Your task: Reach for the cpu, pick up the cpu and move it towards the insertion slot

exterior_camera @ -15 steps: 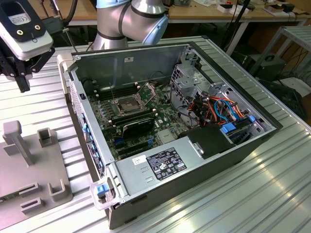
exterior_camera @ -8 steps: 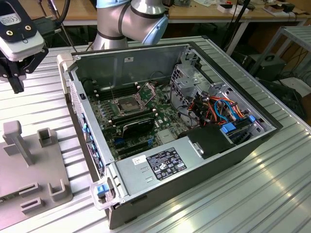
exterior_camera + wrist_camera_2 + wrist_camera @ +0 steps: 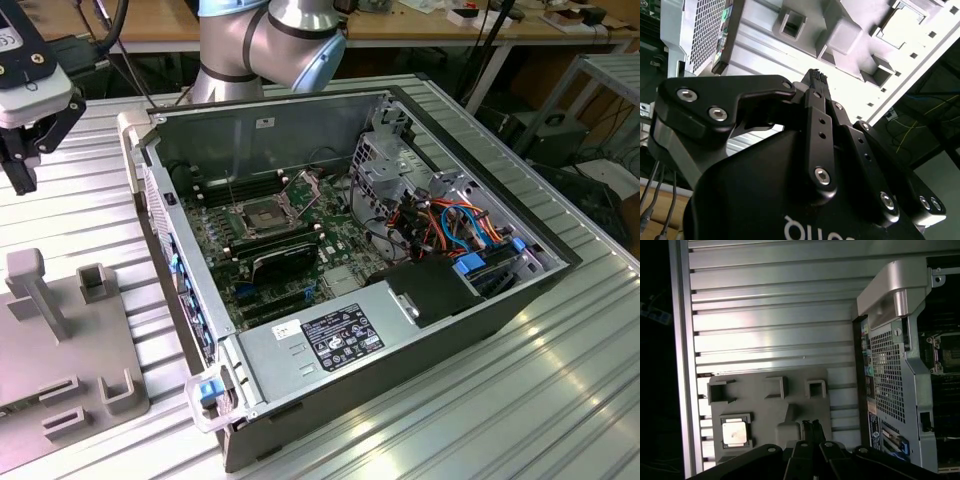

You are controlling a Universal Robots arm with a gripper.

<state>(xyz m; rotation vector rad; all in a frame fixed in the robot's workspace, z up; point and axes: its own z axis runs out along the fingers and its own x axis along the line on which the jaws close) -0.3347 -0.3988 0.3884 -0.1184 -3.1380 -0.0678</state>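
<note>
Reach step from where I'm sitting, nothing grabbed yet. The ribbed metal table (image 3: 560, 400) carries the open computer case (image 3: 270, 125) in the middle. A grey plastic holder (image 3: 40, 370) lies flat just beside the case, on the exterior view's left and toward the near edge.

The gripper (image 3: 816, 76) hangs above the table at the far left of the exterior view, well clear of the case. In both wrist views its fingers are pressed together with nothing between them.

The insertion slot (image 3: 262, 213) is the little square socket with the silver frame on the board inside the case, well apart from the gripper.

The cpu (image 3: 735, 432) sits in a square recess of the holder. In the first wrist view it's off to one side of the fingertips (image 3: 815, 426), not under them.

My guess: getting it calls for spread fingers, lining up square over the chip, and a gentle descent onto its edges.
</note>
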